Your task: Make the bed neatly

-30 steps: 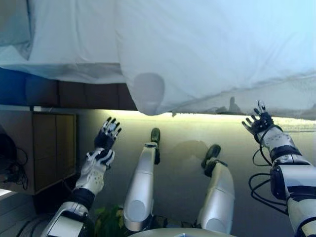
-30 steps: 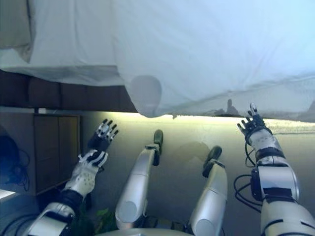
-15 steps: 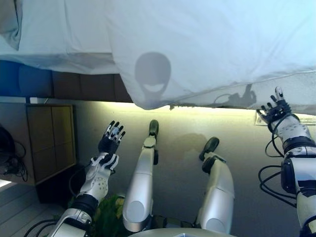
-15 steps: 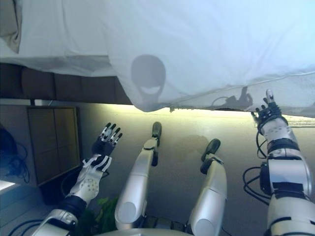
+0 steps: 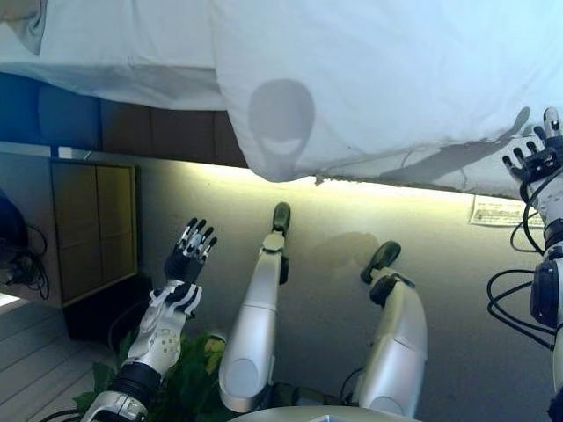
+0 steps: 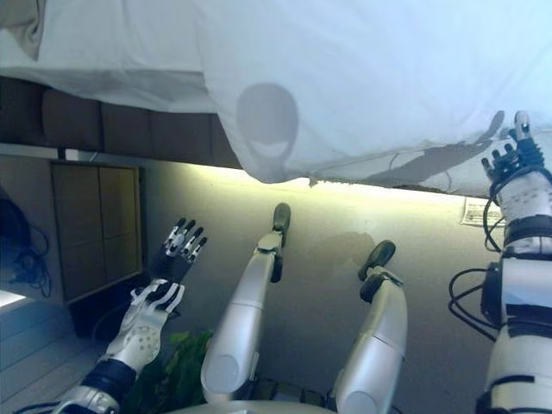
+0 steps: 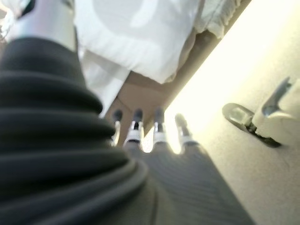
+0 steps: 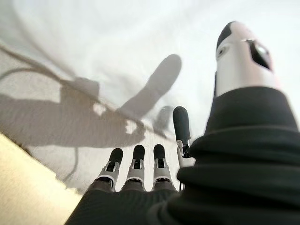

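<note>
A white duvet [image 5: 378, 79] covers the bed across the top of the eye views, its lower edge hanging over the bed's side. A corner of it [image 5: 277, 167] droops lowest in the middle. My left hand [image 5: 183, 264] is open, fingers straight, over the floor well below the duvet and apart from it. My right hand [image 6: 516, 168] is open at the far right, fingers straight, right at the duvet's hanging edge. The right wrist view shows its fingers [image 8: 136, 161] close to the white cloth [image 8: 117, 56]; contact cannot be told.
A dark brown bed base [image 5: 167, 132] shows under the white sheet [image 5: 114, 61] at the left. A wooden cabinet [image 5: 92, 229] stands at the left, a green plant [image 5: 189, 387] beside it. A paper sheet [image 5: 501, 211] lies on the floor at the right.
My right hand has risen and moved right, up to the duvet's hanging edge. My left hand has stayed low and open. The camera has shifted a little.
</note>
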Controlling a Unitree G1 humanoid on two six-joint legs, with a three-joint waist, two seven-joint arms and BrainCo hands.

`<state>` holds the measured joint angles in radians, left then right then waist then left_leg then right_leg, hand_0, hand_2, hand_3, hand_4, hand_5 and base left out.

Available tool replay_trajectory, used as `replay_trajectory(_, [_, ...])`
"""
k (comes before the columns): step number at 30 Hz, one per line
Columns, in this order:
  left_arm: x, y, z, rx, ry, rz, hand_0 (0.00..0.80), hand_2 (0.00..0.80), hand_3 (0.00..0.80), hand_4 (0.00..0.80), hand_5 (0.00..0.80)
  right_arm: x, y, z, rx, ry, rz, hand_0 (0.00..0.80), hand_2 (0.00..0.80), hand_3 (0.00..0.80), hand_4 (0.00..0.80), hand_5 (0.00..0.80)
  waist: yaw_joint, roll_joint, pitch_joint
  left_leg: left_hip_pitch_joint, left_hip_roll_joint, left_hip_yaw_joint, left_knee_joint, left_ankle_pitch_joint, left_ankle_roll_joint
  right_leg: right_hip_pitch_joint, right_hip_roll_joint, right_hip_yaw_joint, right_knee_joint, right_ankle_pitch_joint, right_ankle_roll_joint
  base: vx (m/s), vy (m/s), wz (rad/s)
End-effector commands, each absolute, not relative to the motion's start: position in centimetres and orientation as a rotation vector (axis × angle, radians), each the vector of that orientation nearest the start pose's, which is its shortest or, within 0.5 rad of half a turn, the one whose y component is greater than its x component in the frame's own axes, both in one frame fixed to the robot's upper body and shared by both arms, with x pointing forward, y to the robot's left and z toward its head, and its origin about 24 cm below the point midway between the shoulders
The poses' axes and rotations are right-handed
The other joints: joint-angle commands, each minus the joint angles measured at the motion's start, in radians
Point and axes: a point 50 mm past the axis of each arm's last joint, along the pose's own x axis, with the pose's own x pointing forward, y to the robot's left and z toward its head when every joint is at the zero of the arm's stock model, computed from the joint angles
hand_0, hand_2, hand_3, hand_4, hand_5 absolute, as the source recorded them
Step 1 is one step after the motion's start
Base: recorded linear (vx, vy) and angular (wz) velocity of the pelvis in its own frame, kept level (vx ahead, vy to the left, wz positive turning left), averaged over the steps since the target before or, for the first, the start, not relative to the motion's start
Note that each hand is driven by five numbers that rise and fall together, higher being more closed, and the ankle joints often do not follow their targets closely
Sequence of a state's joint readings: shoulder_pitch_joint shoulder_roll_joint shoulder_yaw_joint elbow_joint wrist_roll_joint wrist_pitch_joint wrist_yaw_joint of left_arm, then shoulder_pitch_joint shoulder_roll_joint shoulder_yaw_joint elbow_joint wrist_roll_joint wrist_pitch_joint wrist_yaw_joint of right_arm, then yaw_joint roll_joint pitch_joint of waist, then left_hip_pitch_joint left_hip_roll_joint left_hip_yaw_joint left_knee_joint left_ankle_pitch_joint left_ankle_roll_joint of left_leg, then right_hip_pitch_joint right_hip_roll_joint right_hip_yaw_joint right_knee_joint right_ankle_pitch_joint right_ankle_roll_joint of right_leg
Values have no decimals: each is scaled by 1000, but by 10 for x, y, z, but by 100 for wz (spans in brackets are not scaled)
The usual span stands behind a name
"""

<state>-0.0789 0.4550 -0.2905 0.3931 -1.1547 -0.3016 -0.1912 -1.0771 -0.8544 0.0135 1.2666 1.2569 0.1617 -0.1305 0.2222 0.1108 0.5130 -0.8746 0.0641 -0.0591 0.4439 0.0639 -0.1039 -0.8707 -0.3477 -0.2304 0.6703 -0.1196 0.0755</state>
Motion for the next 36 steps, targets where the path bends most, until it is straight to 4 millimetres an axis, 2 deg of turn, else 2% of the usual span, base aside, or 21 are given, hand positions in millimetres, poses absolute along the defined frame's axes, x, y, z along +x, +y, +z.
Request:
replay_trajectory(1, [240, 237, 8, -604, 3, -18, 0, 0, 0, 0, 0, 340, -400, 246, 670, -190, -590, 0, 0, 0, 0, 0, 34, 56, 7, 1, 19, -14, 37, -66, 52, -26, -15, 45, 28, 50, 51, 15, -27, 6])
replay_trajectory(11, [228, 253, 9, -618, -21, -13, 0, 0, 0, 0, 0, 338, -394, 306, 650, -433, -432, 0, 0, 0, 0, 0, 38, 63, 7, -13, 27, -9, 59, -64, 43, -45, -14, 53, 66, 29, 41, 0, -3, 2])
replay_trajectory(15, [227, 255, 12, -609, -9, -27, 0, 0, 0, 0, 0, 337, -390, 316, 618, -508, -340, 0, 0, 0, 0, 0, 37, 61, 7, -8, 29, -9, 67, -64, 41, -38, -18, 53, 72, 27, 42, 0, 0, 0])
replay_trajectory(16, [227, 256, 12, -608, -8, -26, 0, 0, 0, 0, 0, 336, -389, 320, 599, -539, -324, 270, 270, 270, 270, 270, 37, 61, 7, -4, 29, -7, 65, -63, 40, -35, -18, 51, 69, 28, 42, 0, 0, 0])
replay_trajectory(17, [226, 257, 13, -607, -7, -23, 0, 0, 0, 0, 0, 334, -390, 322, 580, -558, -328, 706, 706, 706, 706, 706, 35, 60, 7, 1, 31, -6, 63, -63, 39, -30, -18, 50, 65, 29, 42, 0, 0, 0])
replay_trajectory(18, [226, 258, 13, -607, -5, -19, 0, 0, 0, 0, 0, 334, -389, 323, 567, -561, -318, 800, 800, 800, 800, 800, 34, 59, 7, 5, 32, -5, 62, -62, 38, -26, -18, 49, 63, 29, 43, 0, 0, 0])
replay_trajectory(22, [225, 261, 12, -602, 0, -14, 0, 0, 0, 0, 0, 336, -385, 319, 542, -549, -242, 800, 800, 800, 800, 800, 32, 57, 7, 19, 34, -2, 56, -60, 37, -11, -17, 45, 55, 33, 44, 0, 0, 0])
replay_trajectory(32, [224, 258, 8, -600, 10, -34, 0, 0, 0, 0, 0, 341, -384, 292, 520, -467, -202, 800, 800, 800, 800, 800, 28, 46, 7, 82, 44, 12, 22, -55, 30, 62, -13, 22, 0, 44, 45, 0, 0, 0])
replay_trajectory(36, [228, 255, 10, -575, 16, -65, 0, 0, 0, 0, 0, 347, -376, 279, 520, -427, -161, 800, 800, 800, 800, 800, 26, 30, 7, 128, 49, 15, 1, -54, 25, 117, -11, 6, -40, 56, 51, 0, 0, 0])
